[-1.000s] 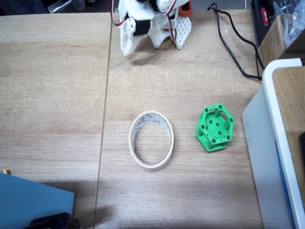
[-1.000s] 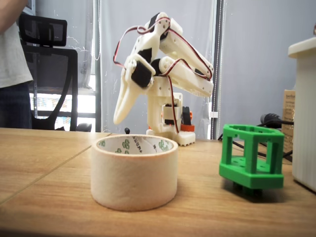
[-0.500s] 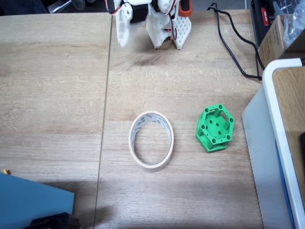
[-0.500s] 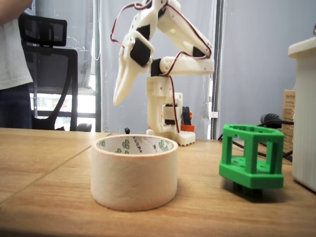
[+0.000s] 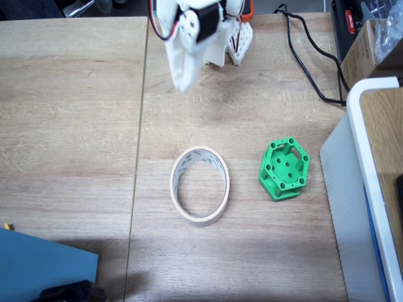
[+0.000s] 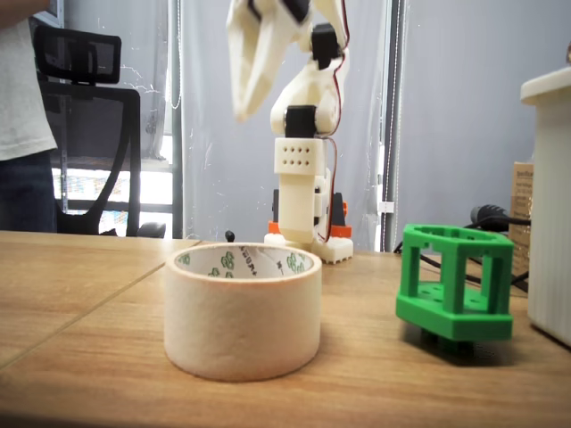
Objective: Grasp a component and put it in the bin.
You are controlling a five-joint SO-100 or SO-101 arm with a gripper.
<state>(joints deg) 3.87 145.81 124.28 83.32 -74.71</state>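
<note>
My gripper [image 6: 243,111] hangs high, jaws nearly together, holding nothing. The component [image 5: 284,168] looks light and rigid, so I'd pinch across its lattice sides, then head for the bin [image 5: 201,185].

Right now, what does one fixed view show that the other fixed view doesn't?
A fixed view alone shows the blue sheet and the round holes in the component. A fixed view alone shows the office chair, a person and how high the gripper hangs above the table. Both show the component lying outside the tape roll, empty, with the gripper holding nothing.
</note>
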